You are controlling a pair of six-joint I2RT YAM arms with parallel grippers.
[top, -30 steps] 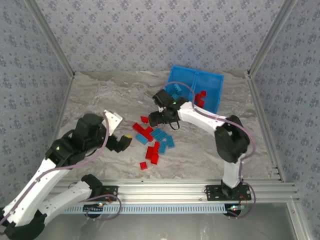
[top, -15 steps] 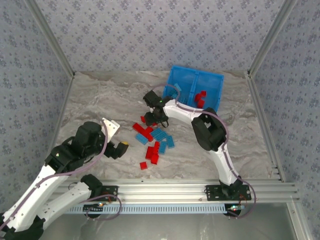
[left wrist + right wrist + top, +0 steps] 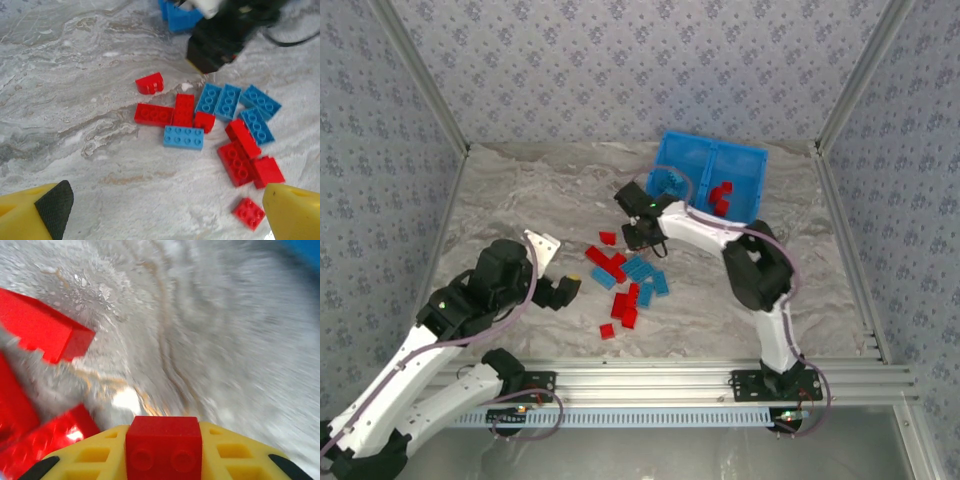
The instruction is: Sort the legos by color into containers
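Most legos [image 3: 227, 102] lie unsorted beside the right gripper [image 3: 638, 232], which clamps one red brick [image 3: 162, 440]; few sit in the bin [image 3: 756, 185] beyond it, left gripper [image 3: 170, 207] agape.

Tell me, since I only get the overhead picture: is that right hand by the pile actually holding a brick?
Observer: Yes. Its wrist camera shows a red brick squeezed between the right hand's yellow fingers.
Operator: And the left hand?
Observer: Its wrist camera shows the left hand with its fingers wide apart and nothing between them.
Operator: And the lone brick at the pile's near edge?
Observer: That lone brick is red, square, with four studs on top.
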